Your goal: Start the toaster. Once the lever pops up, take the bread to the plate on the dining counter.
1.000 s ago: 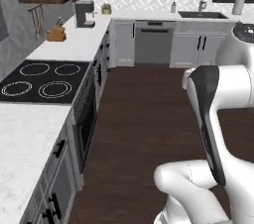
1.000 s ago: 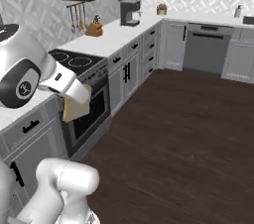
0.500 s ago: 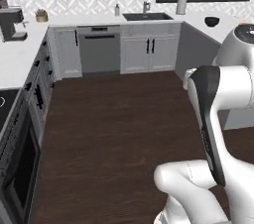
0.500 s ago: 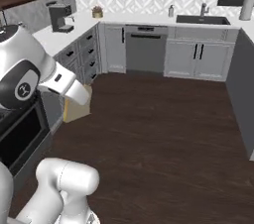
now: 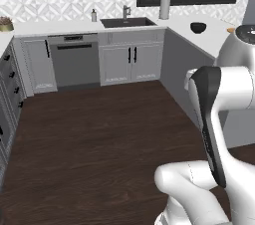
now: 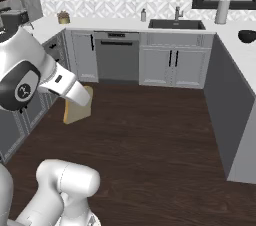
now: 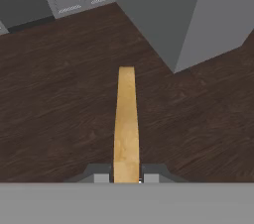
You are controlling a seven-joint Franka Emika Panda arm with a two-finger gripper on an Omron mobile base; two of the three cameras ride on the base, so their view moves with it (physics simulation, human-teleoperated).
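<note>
End effector (image 7: pixel 126 178) clamps the bread (image 7: pixel 126 124) edge-on between my fingers, slice carried clear above the floor (image 7: pixel 59 104) for transport toward the plate.

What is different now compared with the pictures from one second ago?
The base has turned: the stove and coffee machine have slid out to the left, and the sink with the dark bowl now lies ahead. The things themselves did not move. The gripper stays shut on the bread, carried over the floor.
</note>
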